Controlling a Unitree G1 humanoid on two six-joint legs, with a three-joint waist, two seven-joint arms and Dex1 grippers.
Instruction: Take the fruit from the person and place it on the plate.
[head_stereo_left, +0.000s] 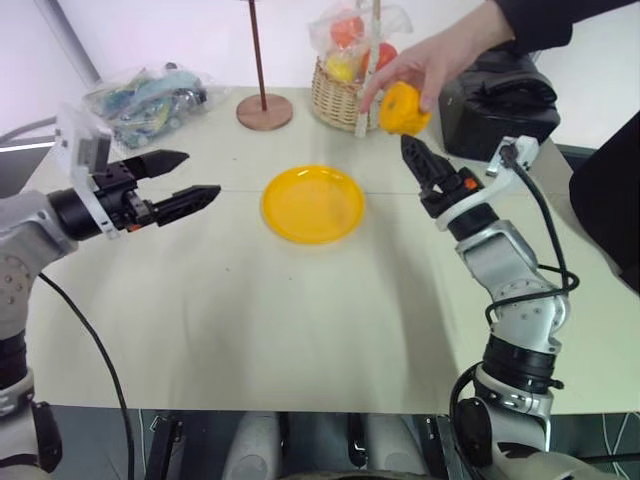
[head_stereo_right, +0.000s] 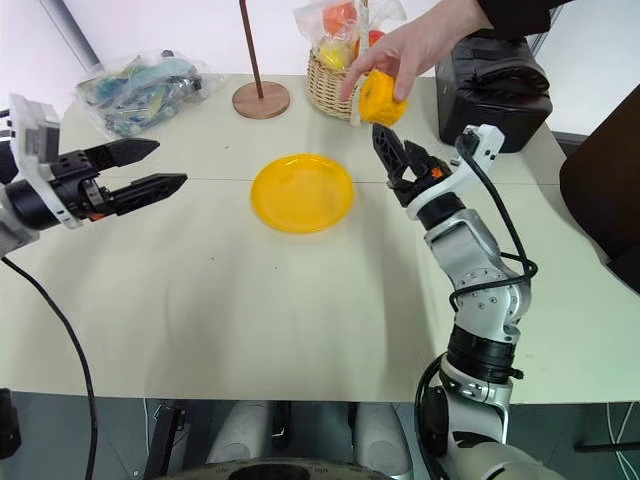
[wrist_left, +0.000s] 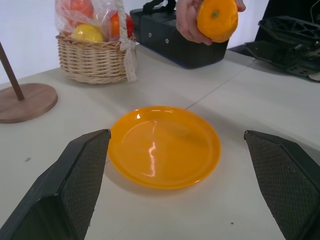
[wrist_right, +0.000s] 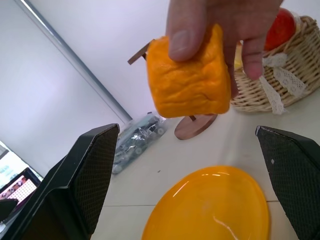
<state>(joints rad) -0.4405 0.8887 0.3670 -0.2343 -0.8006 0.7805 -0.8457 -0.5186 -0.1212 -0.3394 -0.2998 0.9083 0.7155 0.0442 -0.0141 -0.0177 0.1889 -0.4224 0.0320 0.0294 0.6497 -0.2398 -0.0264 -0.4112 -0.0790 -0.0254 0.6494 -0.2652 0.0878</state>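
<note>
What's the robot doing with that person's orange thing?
A person's hand is holding out an orange fruit above the table. The robot's right gripper is open just under it, ready to take it, but is not gripping it yet. The left gripper is open too, holding nothing, off to the side. The yellow plate in the middle of the table has nothing on it yet.

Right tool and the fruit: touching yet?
Apart. In the right wrist view the fruit hangs from the person's hand, with open space between it and both fingers of the open right tool.
</note>
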